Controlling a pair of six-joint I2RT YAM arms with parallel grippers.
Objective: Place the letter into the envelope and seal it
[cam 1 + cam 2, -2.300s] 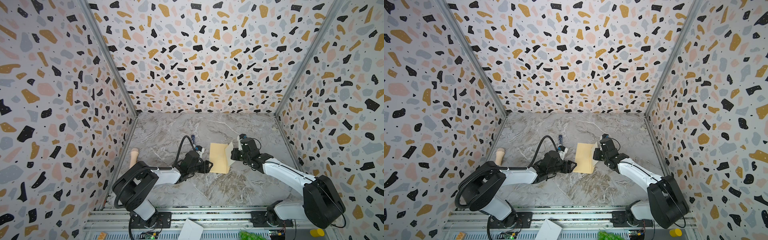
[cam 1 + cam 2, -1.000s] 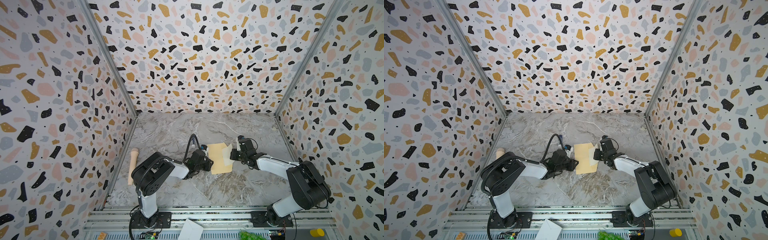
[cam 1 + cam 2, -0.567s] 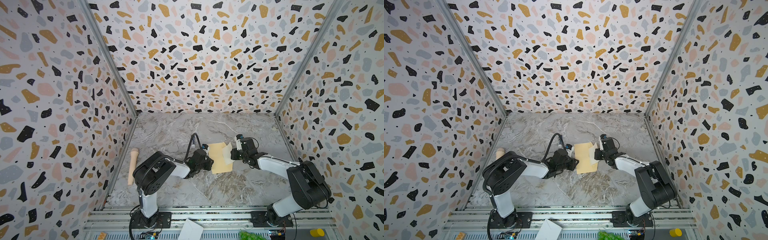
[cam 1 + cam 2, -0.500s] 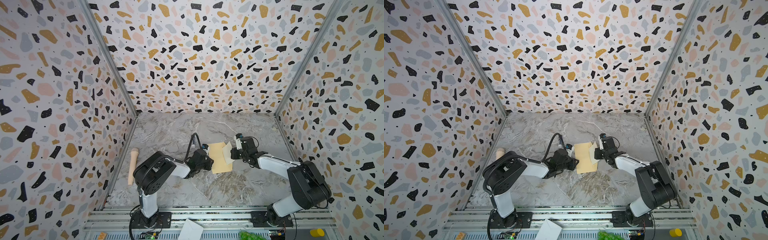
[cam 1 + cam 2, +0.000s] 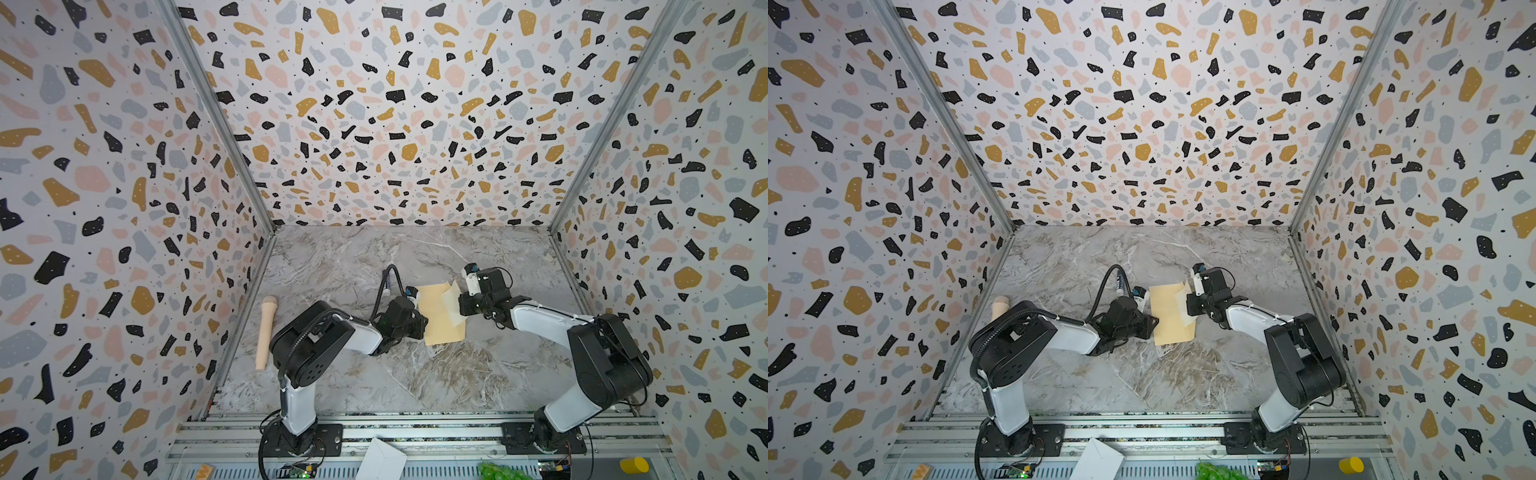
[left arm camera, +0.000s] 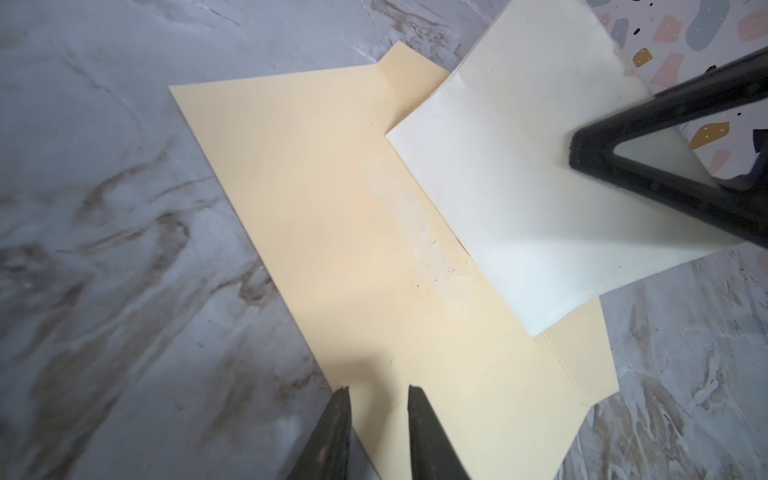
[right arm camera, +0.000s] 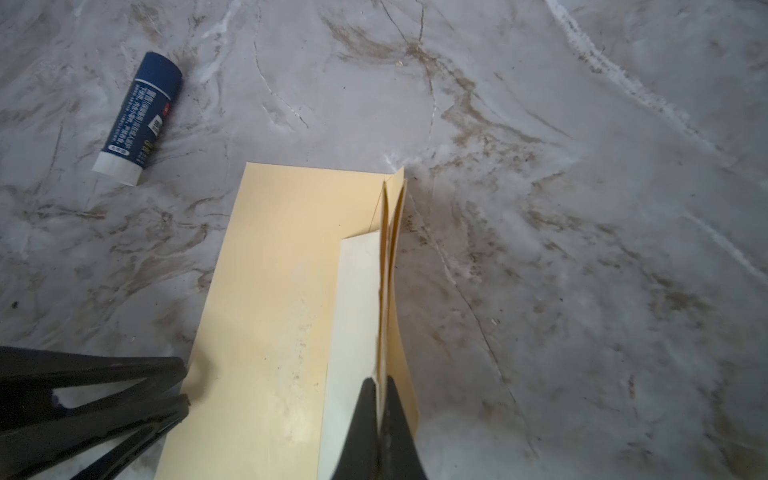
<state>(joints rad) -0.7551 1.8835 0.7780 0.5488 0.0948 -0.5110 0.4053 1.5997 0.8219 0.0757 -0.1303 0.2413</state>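
Tan envelope [image 5: 436, 320] lies flat mid-table; letter [image 6: 519, 187] tilts up off its 3 o'clock edge, pinched in the closed right gripper [image 7: 379, 381]. At 9 o'clock the left gripper [image 6: 378, 391] has its jaws slightly apart and holds nothing. Risk: nothing clamps the envelope, so it could slide as the letter pushes in.

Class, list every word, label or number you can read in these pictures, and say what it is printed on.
Glue stick: white print on its blue label, too blurred to read.
Envelope: no writing shows.
Letter: the side in view is blank.
No text can be read anywhere.
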